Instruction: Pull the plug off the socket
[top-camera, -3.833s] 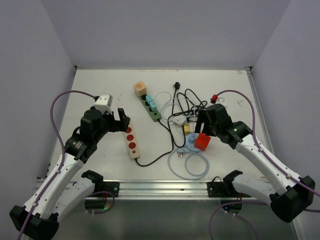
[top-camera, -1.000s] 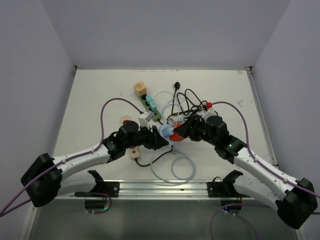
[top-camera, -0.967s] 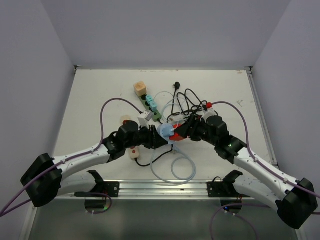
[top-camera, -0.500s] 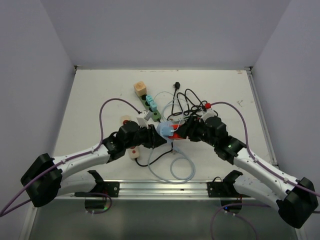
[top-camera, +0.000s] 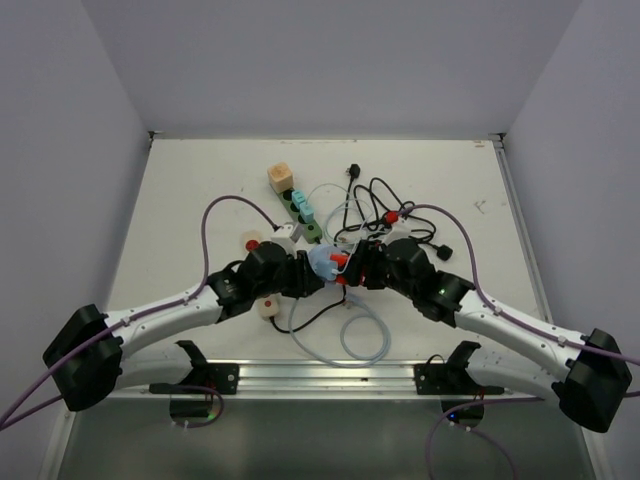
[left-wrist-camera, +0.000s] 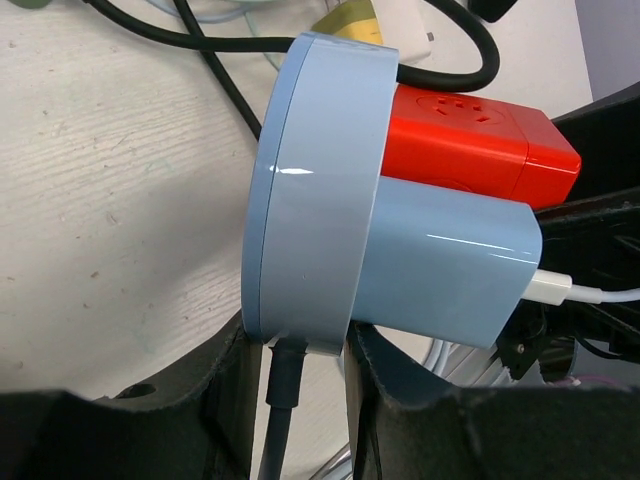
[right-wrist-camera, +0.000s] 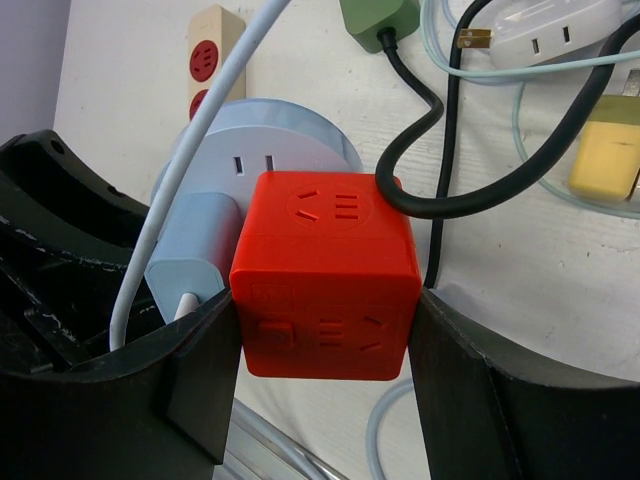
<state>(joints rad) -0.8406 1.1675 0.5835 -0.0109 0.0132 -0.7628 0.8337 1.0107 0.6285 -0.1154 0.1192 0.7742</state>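
Clamping the red cube plug (right-wrist-camera: 325, 270) from both sides, the right gripper (right-wrist-camera: 325, 345) has its two black fingers (right-wrist-camera: 200, 380) pressed against the cube's left and right faces at the centre of the right wrist view. The left gripper (left-wrist-camera: 300, 375) pinches the lower rim of the round light-blue socket (left-wrist-camera: 320, 180) at the bottom of the left wrist view, with one finger on each face of the disc.

The red cube plug is seated in the socket. Its rear face meets the disc with no visible gap. A light-blue charger (left-wrist-camera: 450, 270) sits in the socket directly below the cube, and a white cable (left-wrist-camera: 600, 293) leaves it toward the right edge.

In the top external view, both grippers meet at the centre of the table (top-camera: 200, 180).

A black cord (right-wrist-camera: 440, 160) loops behind the cube toward the upper right of the right wrist view. A beige power strip (right-wrist-camera: 205, 55) lies at the upper left, a green power strip (right-wrist-camera: 378, 20) at the top centre, and a yellow plug (right-wrist-camera: 605, 155) at the right edge. All three lie apart from the socket.
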